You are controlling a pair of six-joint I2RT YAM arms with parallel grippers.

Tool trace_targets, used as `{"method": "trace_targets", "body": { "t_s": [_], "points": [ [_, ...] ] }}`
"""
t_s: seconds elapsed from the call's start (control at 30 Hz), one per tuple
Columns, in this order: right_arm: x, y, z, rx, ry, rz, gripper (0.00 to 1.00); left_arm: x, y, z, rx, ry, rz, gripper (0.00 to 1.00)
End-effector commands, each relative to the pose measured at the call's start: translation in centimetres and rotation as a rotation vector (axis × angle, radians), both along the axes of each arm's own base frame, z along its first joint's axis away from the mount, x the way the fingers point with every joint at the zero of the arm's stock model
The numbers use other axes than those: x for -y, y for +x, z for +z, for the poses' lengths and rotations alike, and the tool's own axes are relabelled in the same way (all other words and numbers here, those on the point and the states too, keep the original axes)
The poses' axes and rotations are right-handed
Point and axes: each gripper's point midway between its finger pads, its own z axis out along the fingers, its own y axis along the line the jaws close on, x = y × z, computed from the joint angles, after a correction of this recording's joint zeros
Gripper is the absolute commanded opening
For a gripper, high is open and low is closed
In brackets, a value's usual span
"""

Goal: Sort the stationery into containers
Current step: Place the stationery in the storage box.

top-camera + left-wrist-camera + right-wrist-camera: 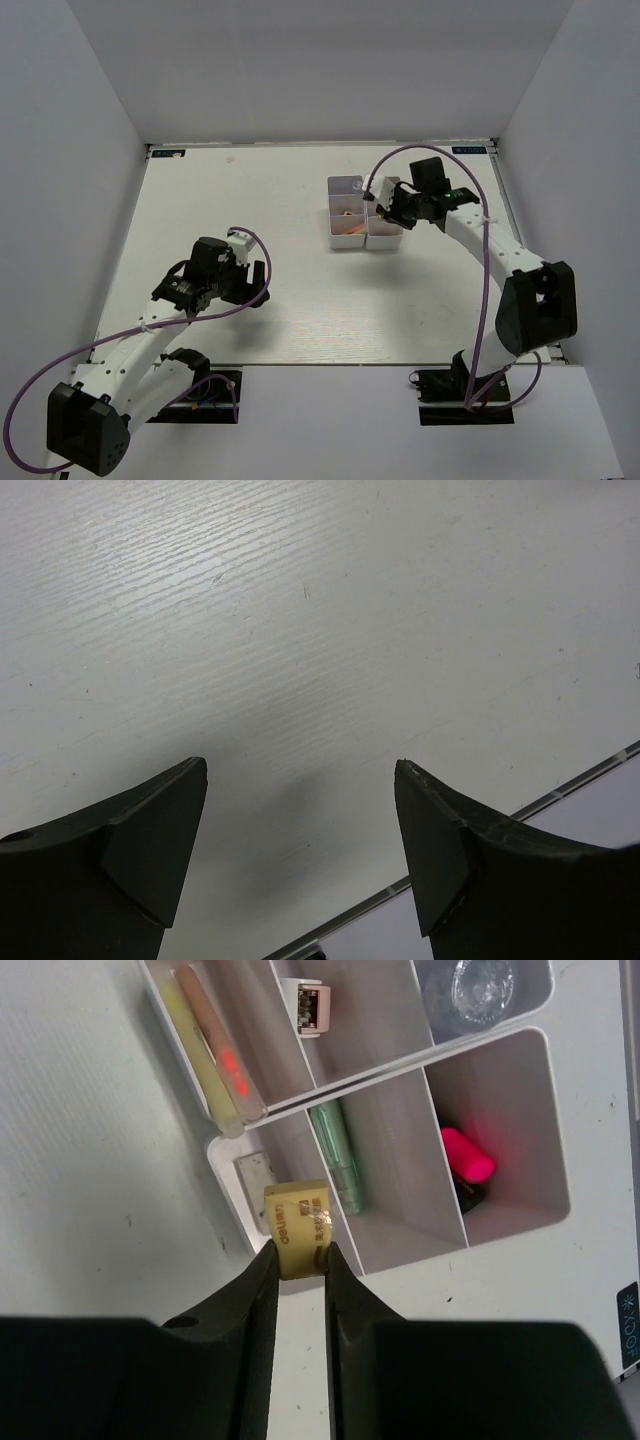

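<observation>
The beige eraser [298, 1222] is pinched at its lower end between the fingers of the right gripper [300, 1262], clamped tight, and hangs over the near corner of the white organiser [400, 1055]. A small pale piece [257, 1170] lies in the compartment below it. Next door sit a green tube [338, 1155] and a pink-capped marker [466, 1156]. This looks like the drop-off step. The next move calls for centring the eraser over that compartment, clear of the rim, then letting go. The left gripper [300, 770] hangs with its fingers spread apart and nothing between them, over bare table [330, 610], well away from the organiser.
</observation>
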Motion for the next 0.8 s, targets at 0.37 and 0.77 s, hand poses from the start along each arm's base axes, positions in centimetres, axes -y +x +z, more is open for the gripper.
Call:
{"method": "trace_targets", "body": {
  "t_s": [0.37,0.77],
  "points": [
    [-0.2,2.2,-2.0,0.054,-0.224,0.096,0.00,0.0,-0.1,0.2,0.008,-0.002,-0.012,0.86],
    [-0.2,2.3,-2.9,0.015,-0.244,0.102,0.48,-0.1,-0.1,0.1,0.006,0.004,-0.012,0.86]
  ]
}}
